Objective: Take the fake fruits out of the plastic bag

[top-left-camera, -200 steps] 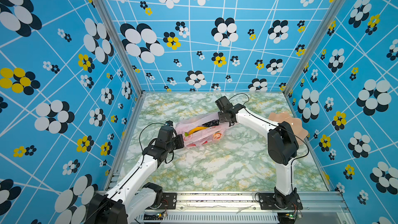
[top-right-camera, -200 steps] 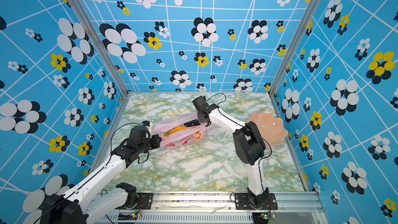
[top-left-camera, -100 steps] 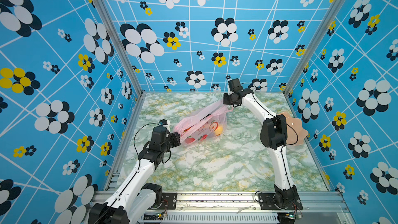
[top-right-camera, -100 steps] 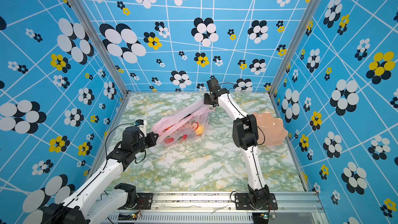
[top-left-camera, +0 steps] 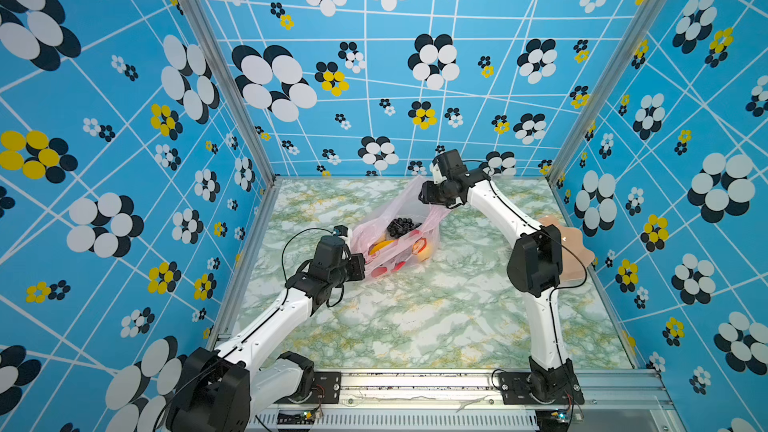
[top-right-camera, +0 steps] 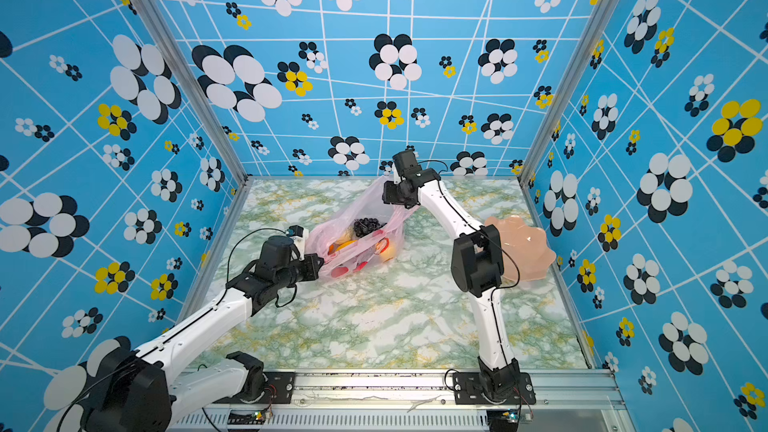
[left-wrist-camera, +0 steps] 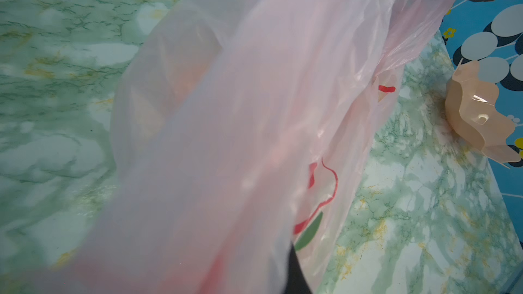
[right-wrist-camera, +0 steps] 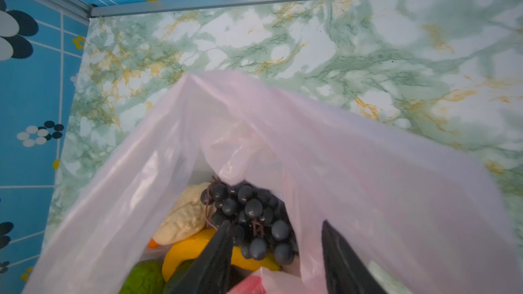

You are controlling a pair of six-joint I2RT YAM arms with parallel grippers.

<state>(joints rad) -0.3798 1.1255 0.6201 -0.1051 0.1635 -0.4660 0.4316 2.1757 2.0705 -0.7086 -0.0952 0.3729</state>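
Two white robot arms hold a pink plastic bag (top-left-camera: 405,206) (top-right-camera: 368,207) of fake fruits stretched between them on a green marble-patterned table (top-left-camera: 415,317), just below the centre of both top views. The bag slants from lower left to upper right.

At its lower left end, the left gripper (top-left-camera: 360,266) (top-right-camera: 316,263) is clamped tight on the film. The left wrist view shows a broad stretch of blurred pink plastic (left-wrist-camera: 240,137).

At the bag's raised upper right end sits the right gripper (top-left-camera: 430,199) (top-right-camera: 390,199). In the right wrist view its two black fingers stand well apart (right-wrist-camera: 276,224): one reaches into the bag's mouth, and the bag's wall (right-wrist-camera: 368,179) hangs down between the two, so the jaws are spread and are not pinching the film.

The fruits all lie inside the bag, directly beneath the right gripper. A dark purple grape bunch (right-wrist-camera: 249,213) (top-left-camera: 402,226) (top-right-camera: 366,226) lies on top, well below the finger that is inside the bag. A pale yellow ribbed fruit (right-wrist-camera: 184,219), a yellow banana (right-wrist-camera: 192,250) (top-left-camera: 381,246) and a green fruit (right-wrist-camera: 144,278) lie under and beside the grapes. A small orange fruit (top-left-camera: 424,253) (top-right-camera: 388,252) shows through the film at the bag's lower right corner.

A peach scalloped bowl (top-left-camera: 569,243) (top-right-camera: 523,243) (left-wrist-camera: 475,108) stands at the table's right edge, well apart from the bag.
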